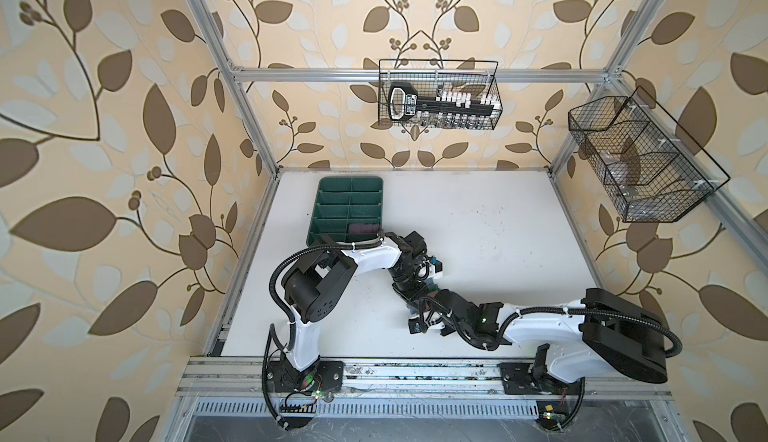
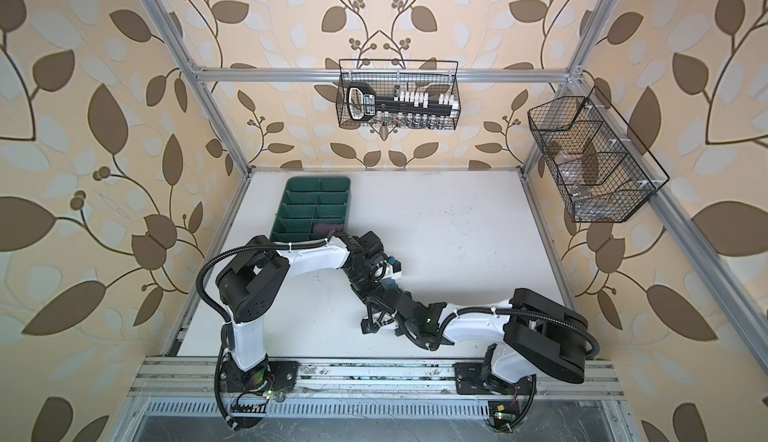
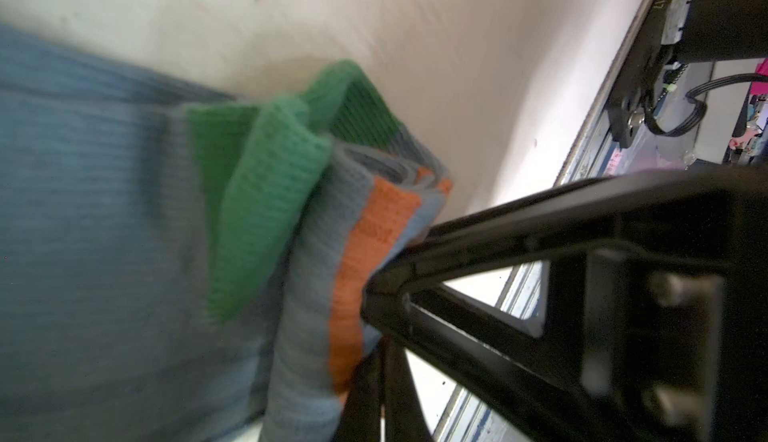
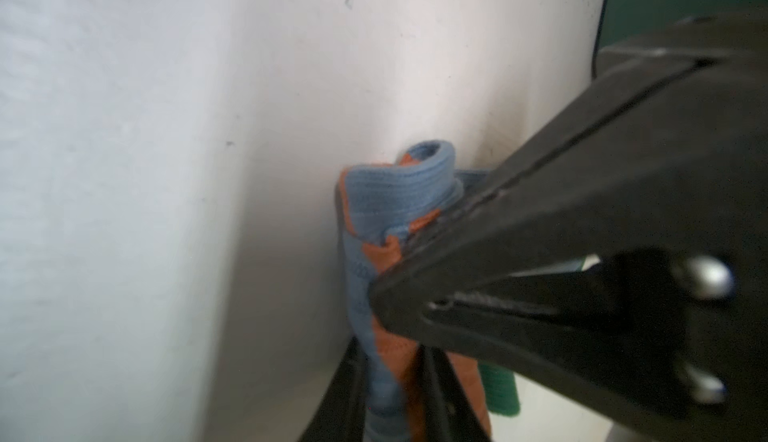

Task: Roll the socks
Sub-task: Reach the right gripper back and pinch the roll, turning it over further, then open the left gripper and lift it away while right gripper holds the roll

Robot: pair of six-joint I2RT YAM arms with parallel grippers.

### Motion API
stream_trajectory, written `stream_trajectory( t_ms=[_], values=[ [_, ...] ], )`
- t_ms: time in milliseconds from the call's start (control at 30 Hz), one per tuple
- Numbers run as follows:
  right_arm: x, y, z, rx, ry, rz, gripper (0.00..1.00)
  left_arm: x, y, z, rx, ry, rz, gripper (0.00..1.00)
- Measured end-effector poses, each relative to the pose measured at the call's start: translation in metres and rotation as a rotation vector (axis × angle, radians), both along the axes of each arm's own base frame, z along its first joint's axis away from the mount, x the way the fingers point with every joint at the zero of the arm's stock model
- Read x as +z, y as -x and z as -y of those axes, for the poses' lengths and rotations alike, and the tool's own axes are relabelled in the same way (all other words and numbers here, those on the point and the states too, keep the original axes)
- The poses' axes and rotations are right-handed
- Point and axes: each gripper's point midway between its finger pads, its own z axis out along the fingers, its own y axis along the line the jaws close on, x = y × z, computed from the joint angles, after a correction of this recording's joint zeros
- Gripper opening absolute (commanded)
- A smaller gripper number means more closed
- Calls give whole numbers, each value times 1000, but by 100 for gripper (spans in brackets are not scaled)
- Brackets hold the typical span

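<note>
Nearest the lens in the left wrist view, the left gripper (image 3: 368, 327), a black skeletal claw, is pressed together on the rolled part of the soft grey-blue knit sock (image 3: 124, 232) with orange bands and a green heel. The right gripper (image 4: 386, 336) is closing on the roll's spiral end at the orange edge. In a top view the sock (image 1: 432, 289) lies mid-table on the white tabletop (image 1: 498, 232), about 5 o'clock from the dark green divided plastic tray (image 1: 351, 178). The knit looks light and limp, so the roll will probably spring open unless both ends are held firmly.
</note>
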Motion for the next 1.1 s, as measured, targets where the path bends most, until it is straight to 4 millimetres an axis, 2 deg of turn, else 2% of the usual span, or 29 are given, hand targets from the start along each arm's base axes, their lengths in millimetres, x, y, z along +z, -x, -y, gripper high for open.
stream_trajectory(
  t_ms=[133, 267, 333, 467, 600, 700, 767, 900, 1000, 1100],
  values=[
    [0, -2, -1, -9, 23, -16, 0, 1, -3, -3, 8, -7, 10, 16],
    [0, -2, 0, -20, 44, -53, 0, 15, -7, -5, 12, -2, 62, 30],
    [0, -1, 3, -33, 56, -86, 0, 29, -13, -8, 21, 9, 119, 35],
    [1, 6, 8, -58, 82, -184, 0, 63, -32, -24, 78, 38, 259, 39],
    [3, 21, 16, -85, 103, -339, 0, 102, -53, -58, 184, 54, 467, 45],
    [4, 33, 20, -124, 116, -493, 1, 137, -60, -89, 272, 57, 664, 50],
    [4, 37, 18, -161, 126, -597, 0, 161, -56, -103, 303, 78, 771, 54],
    [5, 41, 12, -228, 123, -783, 0, 207, -34, -124, 315, 160, 920, 57],
    [7, 43, 10, -267, 113, -897, 0, 226, -12, -133, 278, 223, 973, 57],
    [8, 39, 9, -304, 108, -983, 0, 233, 7, -136, 225, 267, 982, 56]
  ],
)
